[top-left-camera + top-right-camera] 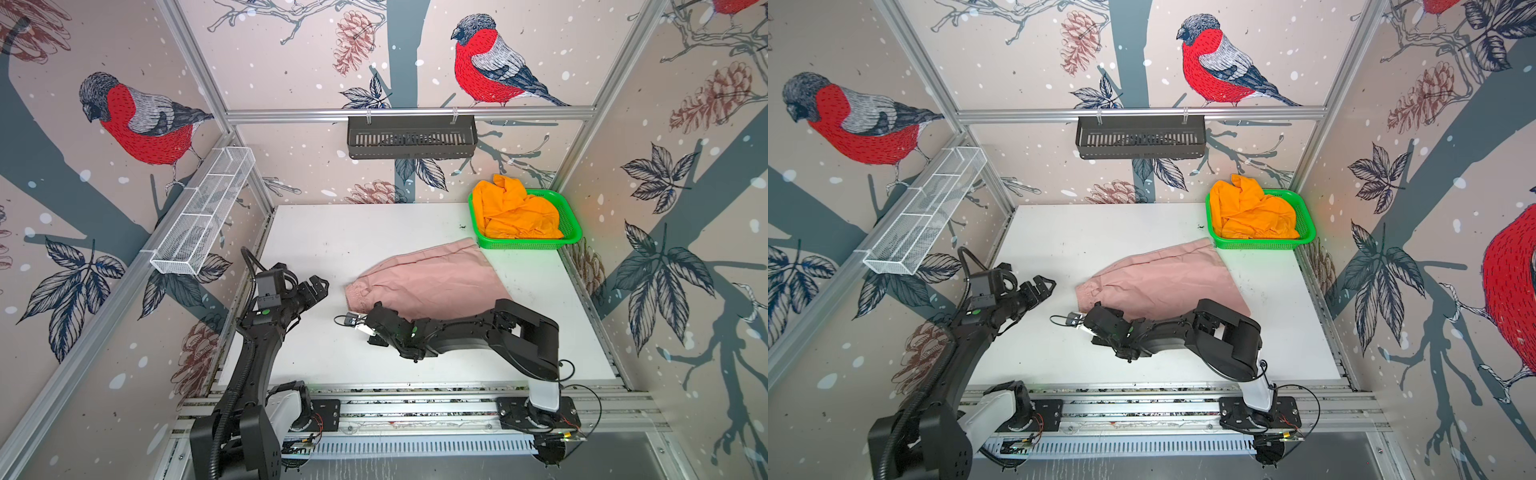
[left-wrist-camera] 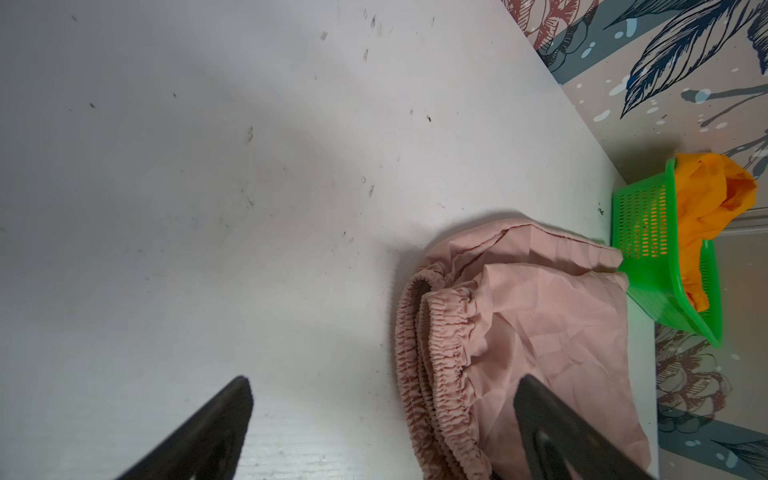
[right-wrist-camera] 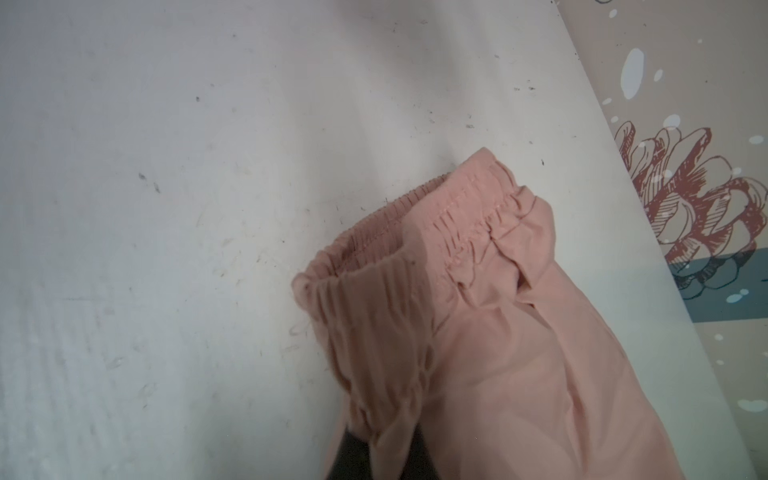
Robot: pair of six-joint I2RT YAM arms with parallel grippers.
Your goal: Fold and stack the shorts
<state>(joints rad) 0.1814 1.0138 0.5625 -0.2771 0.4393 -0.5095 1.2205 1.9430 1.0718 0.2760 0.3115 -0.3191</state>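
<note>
Pinching the near end of the gathered waistband [image 3: 374, 266], the right gripper [image 3: 384, 451] has its dark fingers pressed together on the pink shorts [image 1: 432, 282]. The right wrist view shows a fold of cloth squeezed between them.

Left gripper [image 1: 318, 286]: jaws spread wide, clear of the cloth, on the side of the waistband away from the green basket [image 1: 519, 243].

Pink shorts: pale dusty pink, lightly creased, lying flat on the white table [image 1: 332, 232]. They are doubled over, so two waistband layers sit stacked in the left wrist view. The waistband end points away from the basket. The hem corner reaches the basket's near left corner, touching or just beside it.

Basket: green plastic mesh, at the far right of the table. Inside it are the orange shorts [image 1: 515, 212], bright orange and crumpled in a heap that rises above the rim and spills over its left edge.

Black slotted tray [image 1: 411, 139]: hangs on the rear rail, above and left of the basket.
</note>
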